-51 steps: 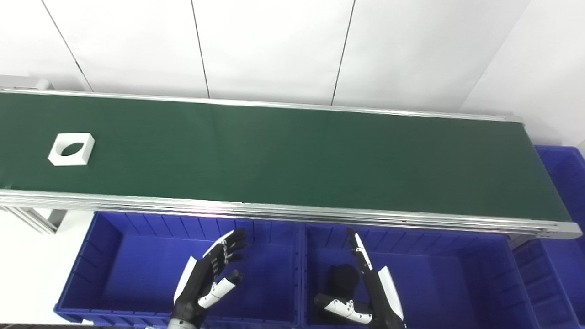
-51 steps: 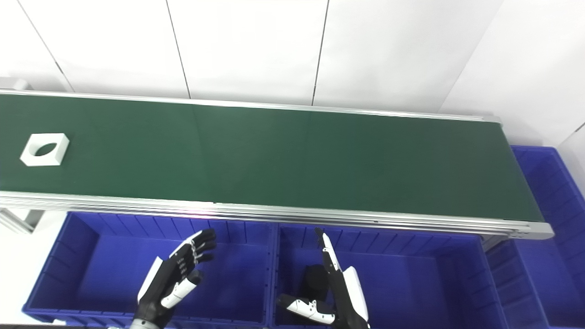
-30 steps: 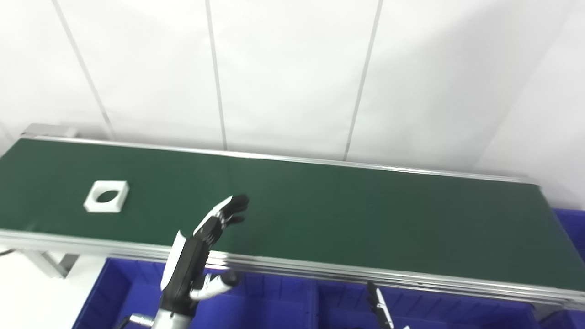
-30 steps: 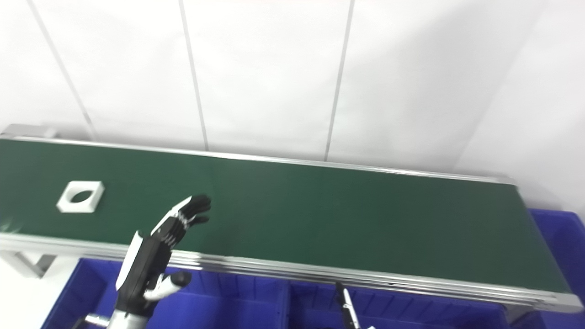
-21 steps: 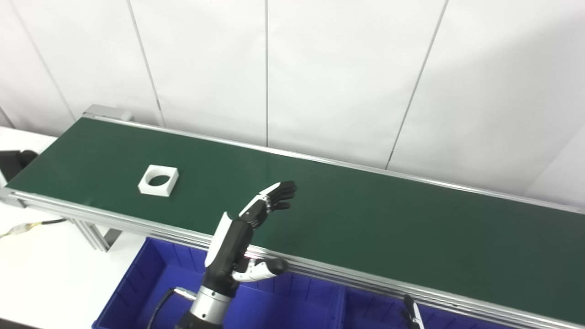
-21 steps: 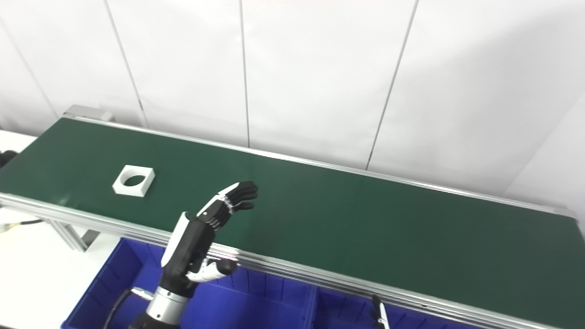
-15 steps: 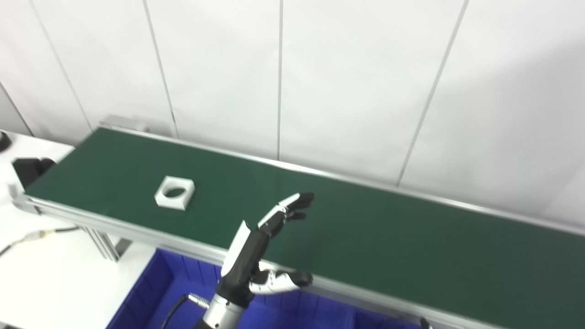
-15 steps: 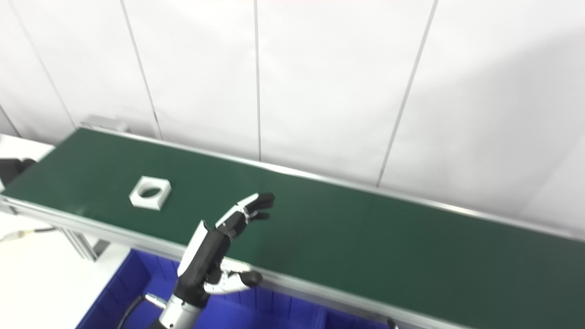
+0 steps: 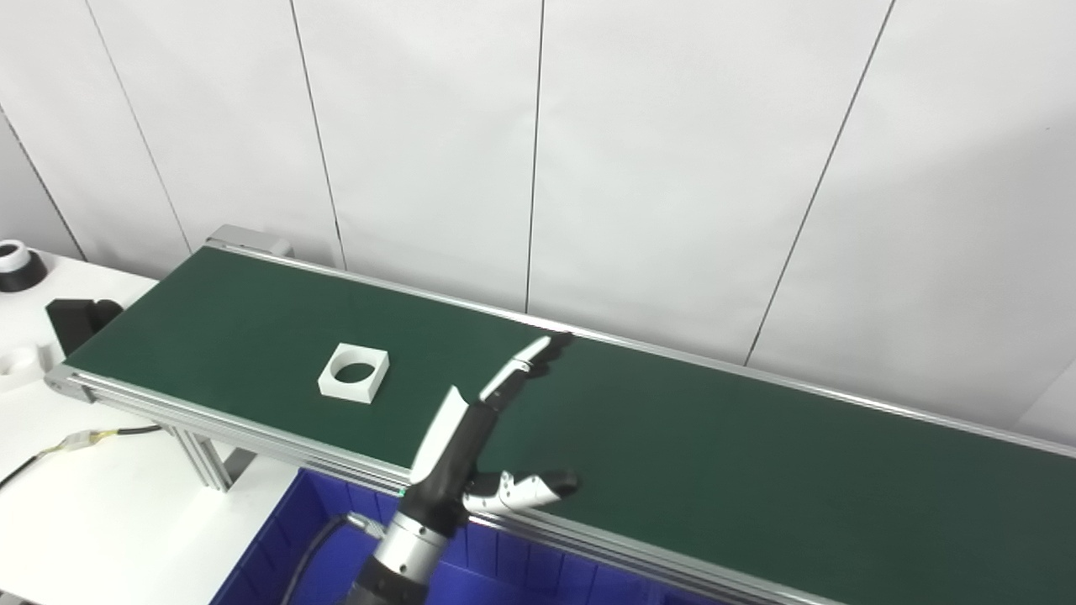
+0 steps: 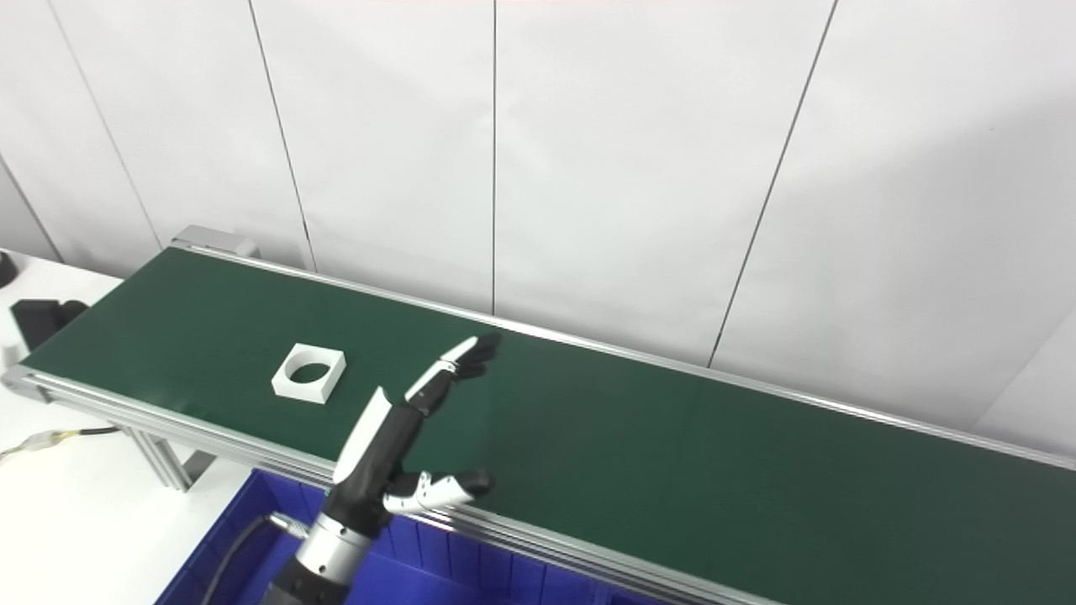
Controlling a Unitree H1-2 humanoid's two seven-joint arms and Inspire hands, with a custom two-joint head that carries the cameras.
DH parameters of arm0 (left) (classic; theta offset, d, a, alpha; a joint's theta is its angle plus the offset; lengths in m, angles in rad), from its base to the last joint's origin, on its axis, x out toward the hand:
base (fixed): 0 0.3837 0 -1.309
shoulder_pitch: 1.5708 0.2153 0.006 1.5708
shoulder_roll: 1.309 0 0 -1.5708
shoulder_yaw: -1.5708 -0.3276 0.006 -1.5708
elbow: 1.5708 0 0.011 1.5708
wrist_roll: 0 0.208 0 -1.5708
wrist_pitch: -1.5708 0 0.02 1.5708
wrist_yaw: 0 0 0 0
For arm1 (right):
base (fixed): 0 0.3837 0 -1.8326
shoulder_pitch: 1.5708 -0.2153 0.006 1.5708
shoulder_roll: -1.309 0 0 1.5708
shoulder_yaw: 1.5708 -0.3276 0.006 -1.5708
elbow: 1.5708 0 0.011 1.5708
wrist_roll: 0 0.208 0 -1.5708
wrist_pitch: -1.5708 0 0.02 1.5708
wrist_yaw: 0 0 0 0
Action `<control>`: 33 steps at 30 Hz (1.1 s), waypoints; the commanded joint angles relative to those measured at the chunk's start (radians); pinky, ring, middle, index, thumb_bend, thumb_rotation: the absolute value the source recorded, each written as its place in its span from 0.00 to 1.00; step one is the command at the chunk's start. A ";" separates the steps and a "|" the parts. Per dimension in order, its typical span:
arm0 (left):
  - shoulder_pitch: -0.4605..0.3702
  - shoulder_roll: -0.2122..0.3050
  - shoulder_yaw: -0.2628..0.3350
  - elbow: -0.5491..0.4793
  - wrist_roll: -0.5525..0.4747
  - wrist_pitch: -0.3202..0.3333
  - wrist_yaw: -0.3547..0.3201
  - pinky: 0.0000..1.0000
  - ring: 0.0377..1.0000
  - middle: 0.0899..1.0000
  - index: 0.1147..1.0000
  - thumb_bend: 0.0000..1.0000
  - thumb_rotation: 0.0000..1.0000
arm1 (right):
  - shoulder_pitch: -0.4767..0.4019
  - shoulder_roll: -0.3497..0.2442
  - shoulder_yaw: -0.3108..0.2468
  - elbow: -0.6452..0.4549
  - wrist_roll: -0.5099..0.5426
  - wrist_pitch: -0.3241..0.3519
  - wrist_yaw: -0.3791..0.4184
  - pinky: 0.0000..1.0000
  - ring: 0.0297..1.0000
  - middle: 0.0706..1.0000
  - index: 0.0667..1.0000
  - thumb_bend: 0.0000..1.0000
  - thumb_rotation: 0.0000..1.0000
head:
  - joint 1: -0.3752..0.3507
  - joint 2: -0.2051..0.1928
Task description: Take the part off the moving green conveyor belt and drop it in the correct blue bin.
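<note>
Lying flat on the green conveyor belt point(image 9: 672, 437), the white square part point(image 9: 354, 372) with a round hole sits to the left of the left hand point(image 9: 471, 437), near but apart. That hand is spread and empty, fingers extended over the belt and thumb out to the side; the right hand is out of view, so the left is the one placed to take it.

In my right eye view I see the green conveyor belt point(image 10: 672, 454) going from upper left to lower right. A white square part point(image 10: 308, 372) with a round hole lies flat on its left portion. My left hand point(image 10: 403, 437) is above the belt, just right of the part, not touching it, fingers stretched and thumb spread. A blue bin point(image 10: 244, 538) shows below the belt.
</note>
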 commanded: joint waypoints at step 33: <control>-0.445 0.308 -0.078 0.386 0.302 0.268 -0.147 0.84 0.93 0.96 0.92 0.86 0.21 | -0.035 -0.018 0.069 -0.058 -0.079 -0.052 -0.154 0.87 0.89 0.90 1.00 0.79 0.61 | -0.184 0.124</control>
